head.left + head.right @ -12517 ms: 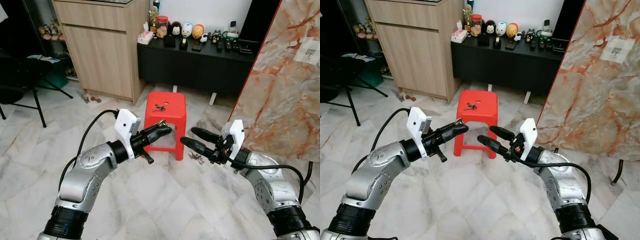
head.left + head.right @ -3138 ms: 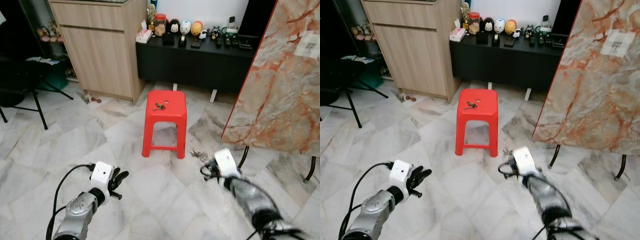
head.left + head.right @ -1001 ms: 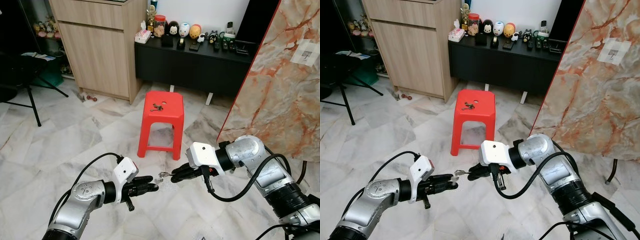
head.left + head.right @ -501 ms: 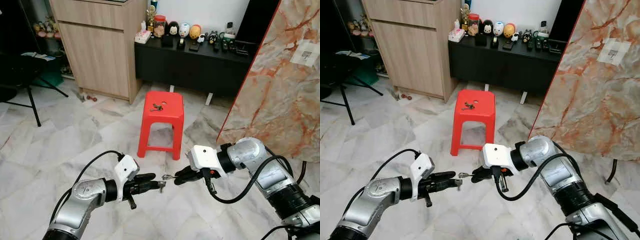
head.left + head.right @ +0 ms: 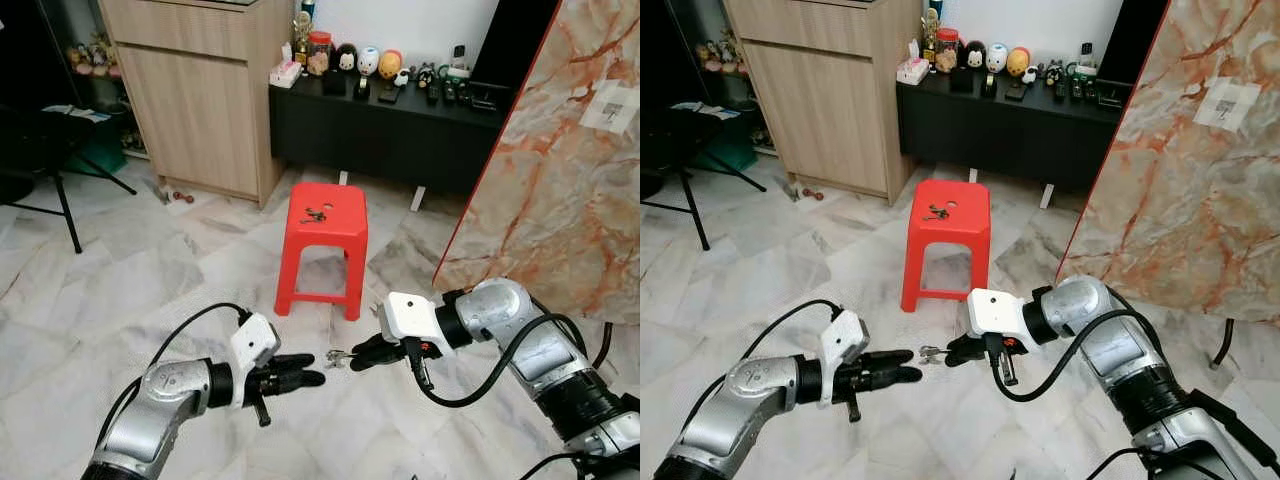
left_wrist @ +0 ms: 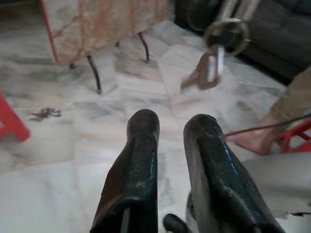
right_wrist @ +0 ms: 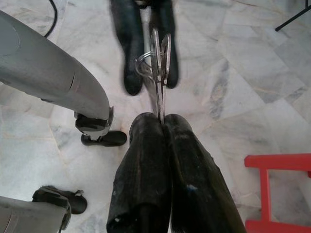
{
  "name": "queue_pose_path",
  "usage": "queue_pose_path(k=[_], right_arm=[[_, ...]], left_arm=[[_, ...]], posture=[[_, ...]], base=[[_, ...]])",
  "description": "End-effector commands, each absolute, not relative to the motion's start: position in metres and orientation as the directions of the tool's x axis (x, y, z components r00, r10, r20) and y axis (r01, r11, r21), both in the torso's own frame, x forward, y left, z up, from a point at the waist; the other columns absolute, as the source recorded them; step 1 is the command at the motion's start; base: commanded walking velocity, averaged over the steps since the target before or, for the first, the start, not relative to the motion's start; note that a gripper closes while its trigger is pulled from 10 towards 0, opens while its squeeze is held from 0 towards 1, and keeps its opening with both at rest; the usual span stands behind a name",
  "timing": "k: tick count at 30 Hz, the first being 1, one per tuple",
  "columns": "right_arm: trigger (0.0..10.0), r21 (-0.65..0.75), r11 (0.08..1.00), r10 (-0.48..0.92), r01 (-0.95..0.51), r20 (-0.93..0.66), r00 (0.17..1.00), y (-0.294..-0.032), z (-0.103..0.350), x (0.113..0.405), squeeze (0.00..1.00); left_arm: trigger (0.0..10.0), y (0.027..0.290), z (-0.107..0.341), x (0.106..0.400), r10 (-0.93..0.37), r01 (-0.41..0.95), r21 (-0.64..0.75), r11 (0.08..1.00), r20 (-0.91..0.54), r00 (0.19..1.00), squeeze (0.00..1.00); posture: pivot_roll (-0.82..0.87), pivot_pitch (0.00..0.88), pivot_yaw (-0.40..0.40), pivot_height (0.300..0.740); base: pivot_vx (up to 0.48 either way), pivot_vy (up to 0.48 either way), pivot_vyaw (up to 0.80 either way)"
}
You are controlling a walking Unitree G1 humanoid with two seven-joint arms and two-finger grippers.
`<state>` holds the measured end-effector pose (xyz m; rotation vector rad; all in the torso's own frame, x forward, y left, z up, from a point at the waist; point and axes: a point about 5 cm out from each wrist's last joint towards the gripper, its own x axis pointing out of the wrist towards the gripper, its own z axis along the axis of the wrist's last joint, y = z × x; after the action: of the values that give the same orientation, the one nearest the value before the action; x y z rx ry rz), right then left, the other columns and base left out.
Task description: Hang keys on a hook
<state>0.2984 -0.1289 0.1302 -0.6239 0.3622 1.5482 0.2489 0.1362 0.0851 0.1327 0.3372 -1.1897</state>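
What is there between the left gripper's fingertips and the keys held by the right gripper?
Nothing: a bare gap separates the left gripper from the keys, seen in both eye views.

The stool is bright red. The floor is white marble with grey streaks. At 3 o'clock stands a big slab in cream with orange and rust veins and a red edge. The cabinet at 11 o'clock is light wood. The low table at 12 o'clock is black. Both arms are silver with white boxes, and the left gripper and right gripper are black. The keys are shiny silver.
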Motion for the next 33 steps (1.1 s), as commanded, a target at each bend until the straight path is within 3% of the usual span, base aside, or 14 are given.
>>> queue_pose_path(k=[1,12,33], right_arm=[[10.0,-0.145,-0.079,0.796,-0.986,-0.604,0.025,-0.1345,0.1287,0.299,0.0],[10.0,-0.142,-0.081,0.795,-0.987,-0.606,0.022,-0.1334,0.1264,0.2985,0.0],[10.0,-0.138,-0.079,0.796,-0.987,-0.605,0.021,-0.1287,0.1202,0.2982,0.0]], left_arm=[[10.0,0.1338,0.0878,0.2459,-0.897,0.939,-0.075,0.336,-0.33,0.295,0.0],[10.0,0.13,0.0903,0.2446,-0.906,0.938,-0.097,0.334,-0.309,0.29,0.0],[10.0,0.1278,0.0945,0.2525,-0.89,0.912,-0.083,0.401,-0.268,0.368,0.0]], posture=[[-0.01,0.0,-0.1,0.74],[-0.01,0.0,-0.102,0.74],[-0.01,0.0,-0.103,0.74]], base=[[0.0,0.0,0.0],[0.0,0.0,0.0],[0.0,0.0,0.0]])
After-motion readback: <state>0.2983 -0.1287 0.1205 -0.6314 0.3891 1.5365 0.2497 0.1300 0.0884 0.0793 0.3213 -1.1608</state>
